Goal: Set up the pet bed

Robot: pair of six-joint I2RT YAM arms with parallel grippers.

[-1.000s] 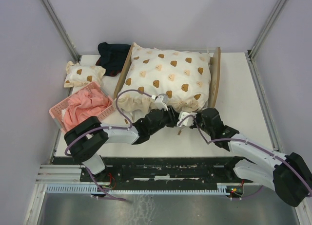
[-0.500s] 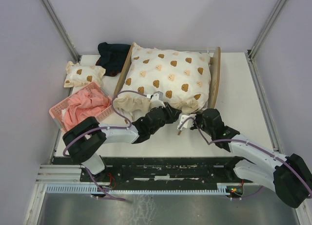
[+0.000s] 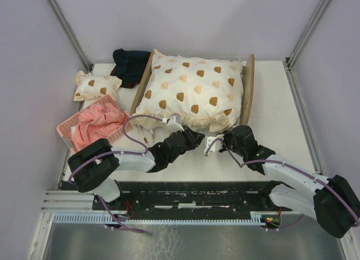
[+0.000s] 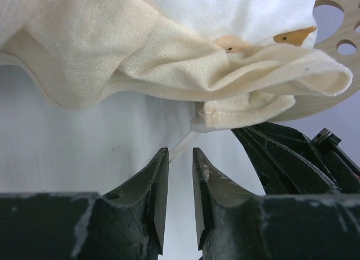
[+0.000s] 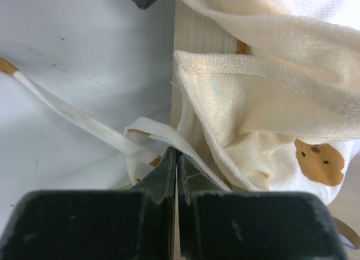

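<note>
Pet bed [image 3: 250,83] beyond right gripper [image 3: 208,146] pinching tie [image 5: 73,111].

One pet bed [image 3: 249,88], one bear-print quilt [image 3: 194,91], one small pillow [image 3: 97,85] (same print), one pink basket [image 3: 64,135], one dark cloth [image 3: 130,66].

Two arms, catalogued: left arm [image 3: 134,157] and right arm [image 3: 293,180], each built of white links and bulky black joint housings; thin purple cables [image 3: 127,129] are looped along both; left gripper [image 4: 180,157] is fitted with dark tapered fingers [image 4: 153,199], scuffed pale
</note>
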